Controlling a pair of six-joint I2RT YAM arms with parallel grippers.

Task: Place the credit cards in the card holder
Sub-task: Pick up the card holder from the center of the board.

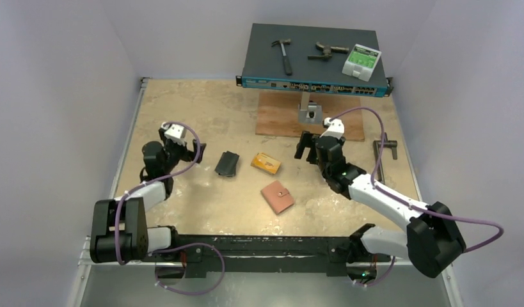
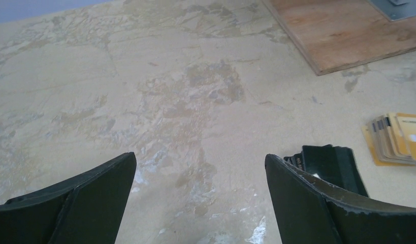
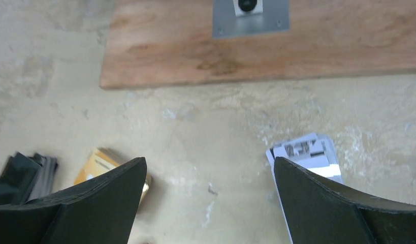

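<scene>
The salmon-pink card holder [image 1: 277, 196] lies closed on the table, near the middle front. A black card stack [image 1: 227, 164] and an orange-gold card stack [image 1: 265, 164] lie side by side behind it. My left gripper [image 1: 187, 152] is open and empty, just left of the black stack [image 2: 328, 161]; the orange-gold cards [image 2: 398, 138] show further right. My right gripper [image 1: 305, 147] is open and empty, low over the table right of the orange-gold stack [image 3: 100, 161]. A silver-grey card stack [image 3: 306, 152] lies by its right finger [image 3: 327, 203]. The black stack [image 3: 23, 173] shows at far left.
A wooden board [image 1: 291, 118] with a metal bracket [image 1: 309, 112] lies behind the cards. A network switch [image 1: 313, 61] at the back carries a hammer [image 1: 283, 54], another tool [image 1: 326, 51] and a green-white box [image 1: 363, 61]. A black tool [image 1: 384, 150] lies at the right.
</scene>
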